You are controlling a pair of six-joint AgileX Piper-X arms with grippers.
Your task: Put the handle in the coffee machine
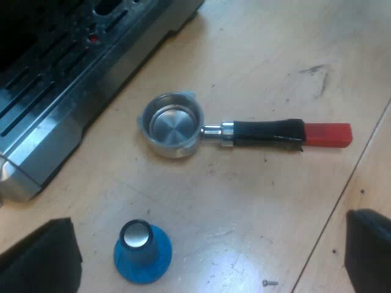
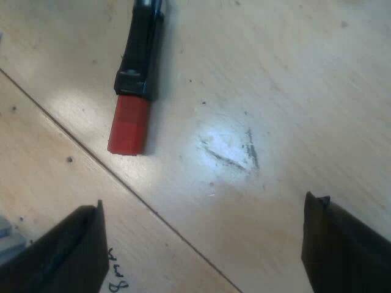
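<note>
The metal holder (image 1: pixel 171 124) lies loose on the wooden table, its empty basket facing up, beside the espresso machine's drip tray (image 1: pixel 55 104). Its dark handle (image 1: pixel 267 132) ends in red (image 1: pixel 328 135). My left gripper (image 1: pixel 208 268) hangs open above the table, fingers (image 1: pixel 43 259) spread wide, with the blue tamper (image 1: pixel 142 251) standing between them, untouched. My right gripper (image 2: pixel 201 250) is open over bare wood, close to the handle's red end (image 2: pixel 128 125) and black grip (image 2: pixel 142 49), touching neither.
A seam (image 2: pixel 122 183) runs across the tabletop near the red end. A small screw (image 1: pixel 269 282) lies on the wood by the tamper. Scuff marks (image 2: pixel 229 152) show on the table.
</note>
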